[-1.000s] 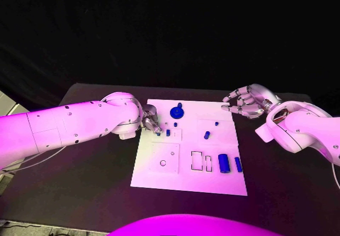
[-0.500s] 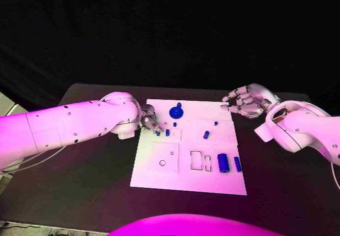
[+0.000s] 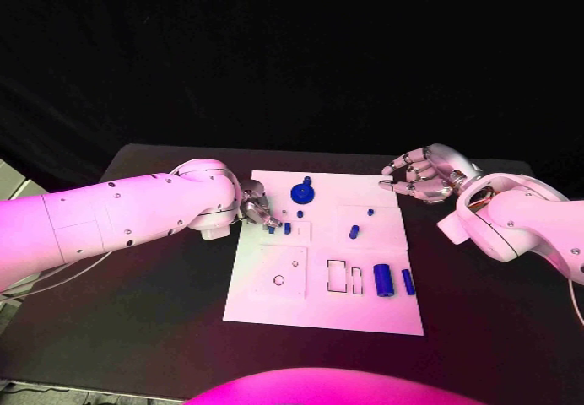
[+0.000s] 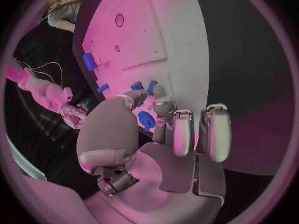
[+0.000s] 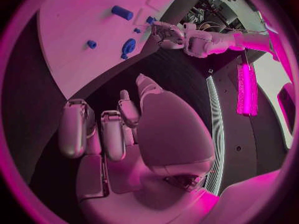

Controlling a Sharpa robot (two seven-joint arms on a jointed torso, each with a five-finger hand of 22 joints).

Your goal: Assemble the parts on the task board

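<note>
A white task board (image 3: 319, 316) lies in the middle of a black table (image 3: 146, 295), with the robot's two arms reaching in from either side. The left hand (image 3: 256, 212) sits low over the board's left edge, near its far end, its fingers (image 4: 163, 106) bunched together and pointing down at a small blue part (image 3: 270, 226). From the left wrist view the fingertips appear to close on that piece, though the grip itself is partly hidden behind the fingers. Just beside it stands another small blue peg (image 3: 287, 227), apart from the hand.

The right hand (image 3: 418, 175) hangs off the board's far right corner, above the dark table, its fingers (image 5: 111, 134) curled loosely inward with nothing in them.

Other blue parts are spread over the board: a round gear-like piece (image 3: 303, 194) near the far edge, a short peg (image 3: 354, 230) and a smaller stud (image 3: 370, 212) toward the right, and a thick cylinder (image 3: 385, 280) with a thinner bar (image 3: 408, 282) lying side by side near the right edge. Left of the cylinder are two empty rectangular slots (image 3: 337, 276), and a square recessed plate (image 3: 283, 271) with a small hole occupies the board's left half.
</note>
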